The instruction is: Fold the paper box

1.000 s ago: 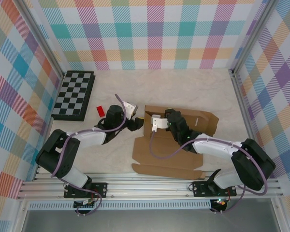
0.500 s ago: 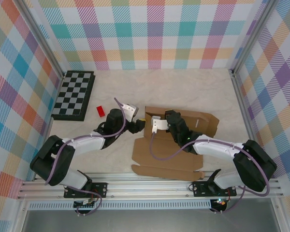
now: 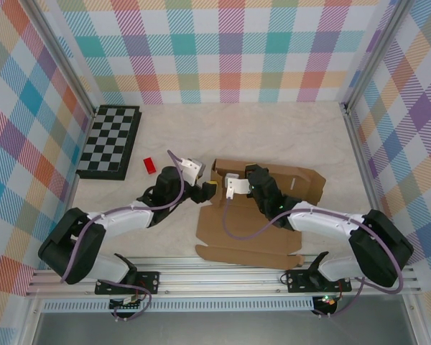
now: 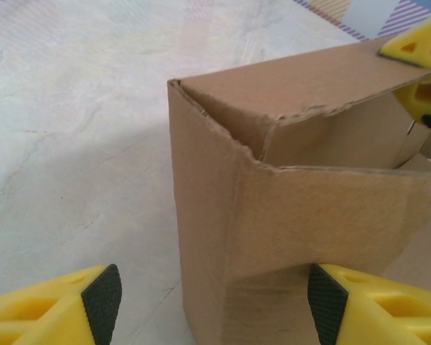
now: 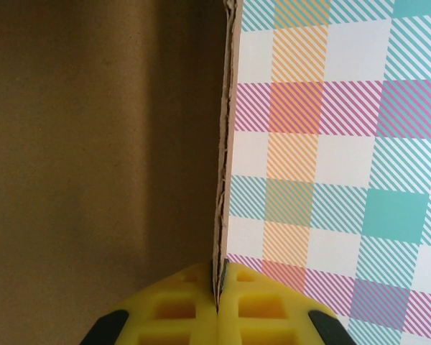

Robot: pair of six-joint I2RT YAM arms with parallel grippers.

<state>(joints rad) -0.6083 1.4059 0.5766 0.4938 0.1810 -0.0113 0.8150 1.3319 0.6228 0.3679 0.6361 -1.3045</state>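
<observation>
The paper box [image 3: 226, 248] is a brown cardboard sheet lying flat at the table's middle, with its left rear wall folded upright. In the left wrist view the standing corner [image 4: 223, 215] rises between my yellow fingers [image 4: 100, 302]. My left gripper [image 3: 208, 189] [image 4: 214, 305] is open around that corner from the left. My right gripper [image 3: 230, 181] [image 5: 220, 287] is shut on the upper edge of the upright panel [image 5: 93, 144], its yellow tip [image 4: 416, 72] showing at the wall's far end.
A black-and-grey chessboard [image 3: 109, 141] lies at the back left, with a small red block [image 3: 149, 164] beside it. Plaid walls close in three sides. An aluminium rail [image 3: 215, 277] runs along the near edge.
My left gripper has moved slightly toward the front, at the box's raised left corner, and its jaws have widened slightly. The right gripper kept its hold on the panel.
</observation>
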